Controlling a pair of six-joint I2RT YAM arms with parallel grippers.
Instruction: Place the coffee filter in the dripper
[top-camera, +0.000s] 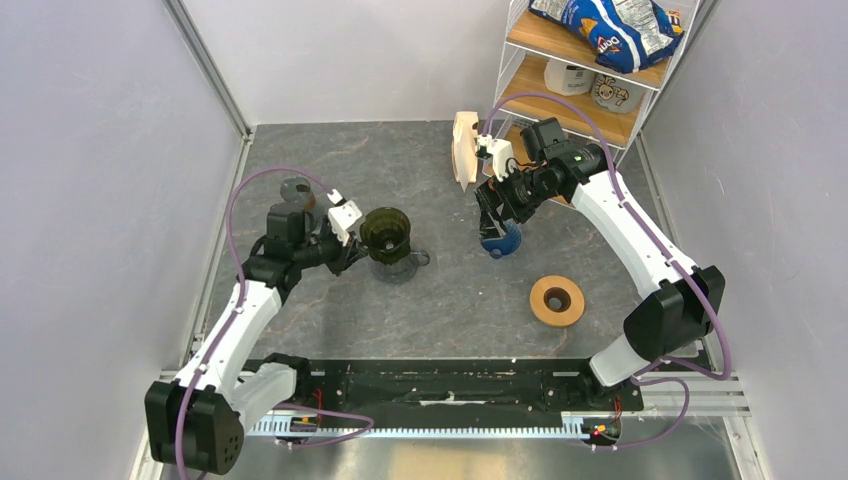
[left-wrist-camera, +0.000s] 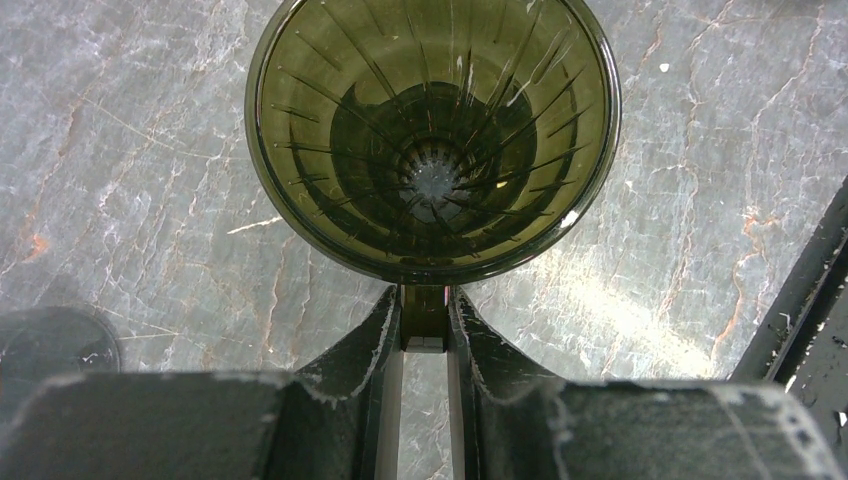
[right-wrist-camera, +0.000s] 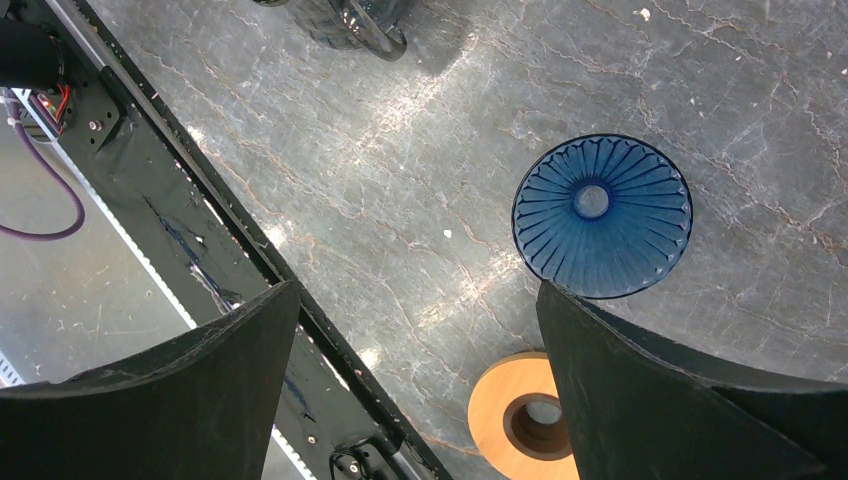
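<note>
1. Far left: a grey see-through glass cup on the table, behind the left arm, too small to identify further.
2. Left gripper (left-wrist-camera: 424, 312): jaws clamped on the small side handle of the dripper (left-wrist-camera: 432, 140). Olive-green cone upright on a glass carafe (top-camera: 412, 262), apparently steadied for loading.
3. Inside the dripper: ribs and drain hole only, no paper. Placement not yet done.
4. Centre back: cream stack of filters (top-camera: 463, 148) standing on edge. No single coffee filter visibly parted from it, and none in either gripper. Likely still ahead: picking one sheet, carrying it across, seating it in the cone.
5. Right gripper (right-wrist-camera: 418, 300): jaws wide apart, nothing between them, hanging near the stack and above the blue ribbed cone (right-wrist-camera: 602, 216).
6. Nearer the arm bases: a wooden ring (right-wrist-camera: 490, 410), lying flat.
7. Far right: shelf (top-camera: 570, 110) with a blue-and-white snack bag (top-camera: 605, 25) on top. Lettering on the bag too small to read with certainty. No other legible writing anywhere.
</note>
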